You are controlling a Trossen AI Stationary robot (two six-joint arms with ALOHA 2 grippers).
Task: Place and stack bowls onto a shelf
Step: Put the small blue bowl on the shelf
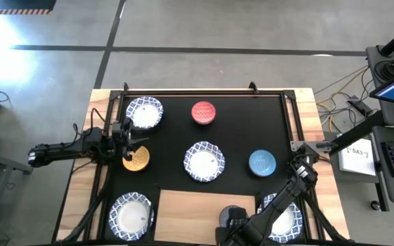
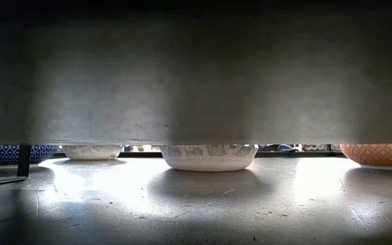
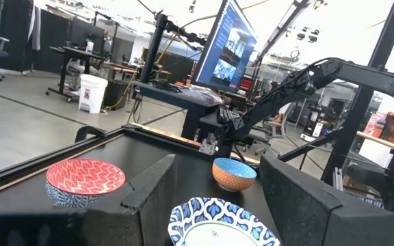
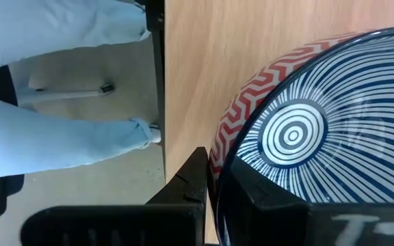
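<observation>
The right hand (image 1: 230, 220) is closed on a striped blue bowl (image 4: 306, 137) over the shelf (image 1: 197, 205) at the near edge. The left hand (image 1: 132, 145) is open above the yellow bowl (image 1: 137, 160) on the left.

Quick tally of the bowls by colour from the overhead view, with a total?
White bowls with blue patterned rims: 4
Red bowl: 1
Plain blue bowl: 1
Yellow-gold bowl: 1
Dark striped bowl on the light-wood shelf: 1
Total: 8
</observation>
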